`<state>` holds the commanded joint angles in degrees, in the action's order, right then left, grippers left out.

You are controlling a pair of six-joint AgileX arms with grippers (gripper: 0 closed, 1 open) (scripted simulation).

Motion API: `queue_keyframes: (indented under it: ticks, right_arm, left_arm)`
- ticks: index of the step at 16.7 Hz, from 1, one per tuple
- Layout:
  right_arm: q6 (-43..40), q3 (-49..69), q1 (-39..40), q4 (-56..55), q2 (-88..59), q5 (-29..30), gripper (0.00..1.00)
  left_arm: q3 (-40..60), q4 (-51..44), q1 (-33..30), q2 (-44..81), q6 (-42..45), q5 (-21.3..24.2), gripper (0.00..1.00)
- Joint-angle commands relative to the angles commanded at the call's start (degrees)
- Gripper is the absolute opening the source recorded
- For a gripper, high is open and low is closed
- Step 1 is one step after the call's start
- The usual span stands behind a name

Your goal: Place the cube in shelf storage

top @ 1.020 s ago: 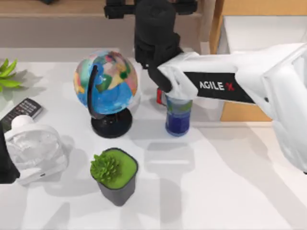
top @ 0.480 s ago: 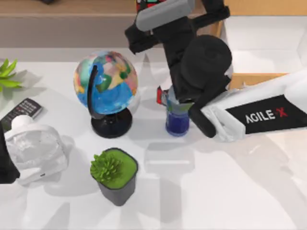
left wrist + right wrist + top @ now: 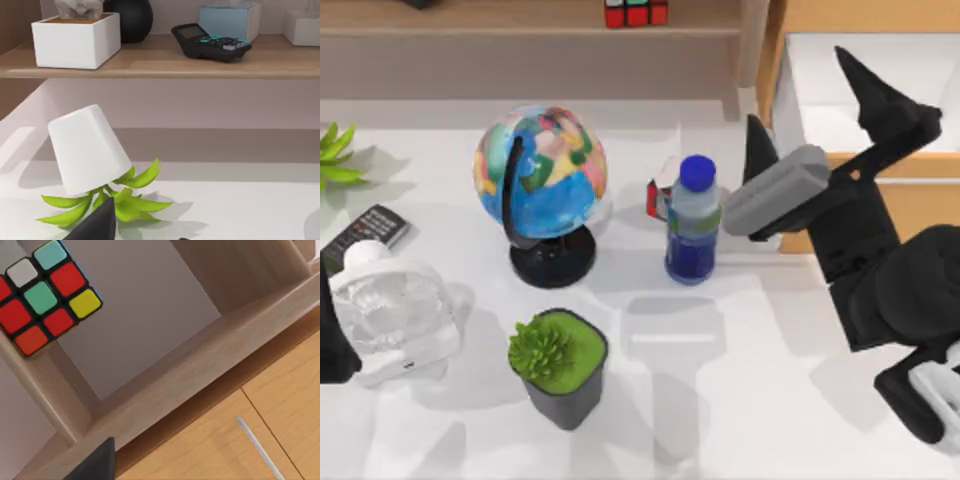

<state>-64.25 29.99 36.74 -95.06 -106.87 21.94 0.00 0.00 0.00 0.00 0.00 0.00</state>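
While the cube (image 3: 636, 12) sits squarely on the shelf storage (image 3: 500, 18), the right hand (image 3: 815, 100) hangs released.

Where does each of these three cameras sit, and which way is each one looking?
Top view: above the table, looking down on the globe, blue-capped bottle and the open right pincer.
Left wrist view: on the left arm, facing a tipped white plant pot under the long light-wood shelf board; a dark fingertip shows.
Right wrist view: on the right arm, facing the multicoloured Rubik's cube on that shelf.
Shared: the top and right wrist views both show the cube.
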Motion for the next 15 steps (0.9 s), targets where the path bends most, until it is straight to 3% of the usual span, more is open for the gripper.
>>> queue_keyframes:
  ticks: [7, 15]
  right_arm:
    - [-21.55, -16.75, -13.43, -5.56, -4.48, -0.78, 1.00]
    - [-24.76, -17.54, -16.64, -5.45, -7.04, -0.27, 1.00]
  left_arm:
    - [0.00, 0.00, 0.00, 0.00, 0.00, 0.00, 1.00]
    - [0.00, 0.00, 0.00, 0.00, 0.00, 0.00, 1.00]
